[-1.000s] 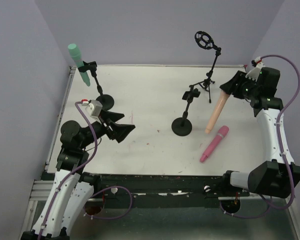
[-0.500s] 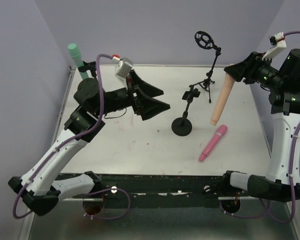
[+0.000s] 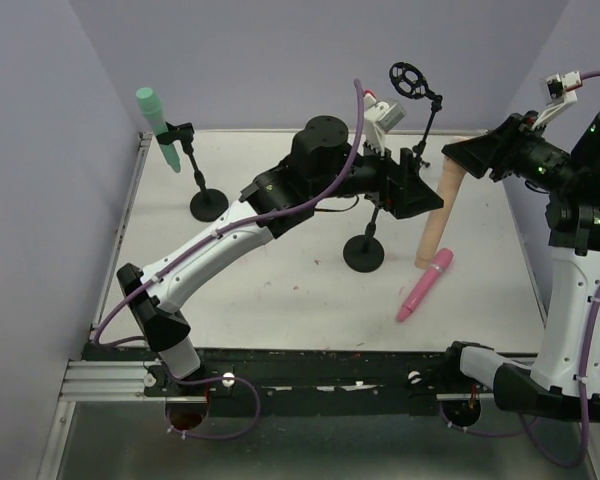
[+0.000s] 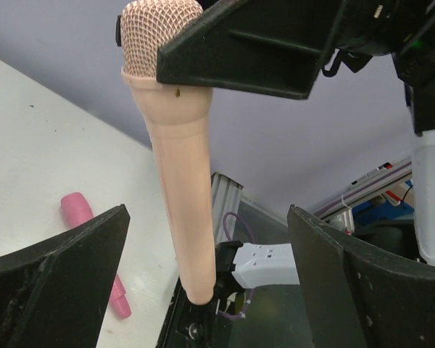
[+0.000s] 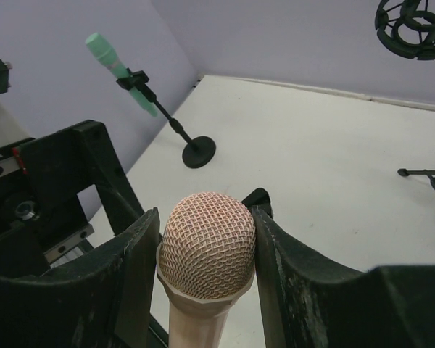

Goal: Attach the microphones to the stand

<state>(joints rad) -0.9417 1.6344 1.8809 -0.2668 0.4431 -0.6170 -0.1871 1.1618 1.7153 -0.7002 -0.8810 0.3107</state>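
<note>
Mint-green microphone point(image 3: 158, 128): upper left of the overhead view, tilted, clipped in the left stand point(image 3: 209, 205).
Middle stand point(image 3: 365, 252): centre, round base on the table point(image 3: 280, 290).
Left gripper point(image 3: 427, 190): upper centre, jaws spread wide, one on either side of the peach handle, clear of it.
Peach microphone point(image 3: 435, 220): right of centre, near upright, mesh head on top.
Pink microphone point(image 3: 426, 287): lying flat, just below the peach tail.
Right gripper point(image 3: 463, 155): upper right, jaws clamped on the peach mesh head.

White arms point(image 3: 212, 243), black joints point(image 3: 320, 142); purple cables point(image 3: 359, 112)

Head of peach microphone point(image 3: 435, 222) behind the right pincer point(image 3: 460, 155)
</note>
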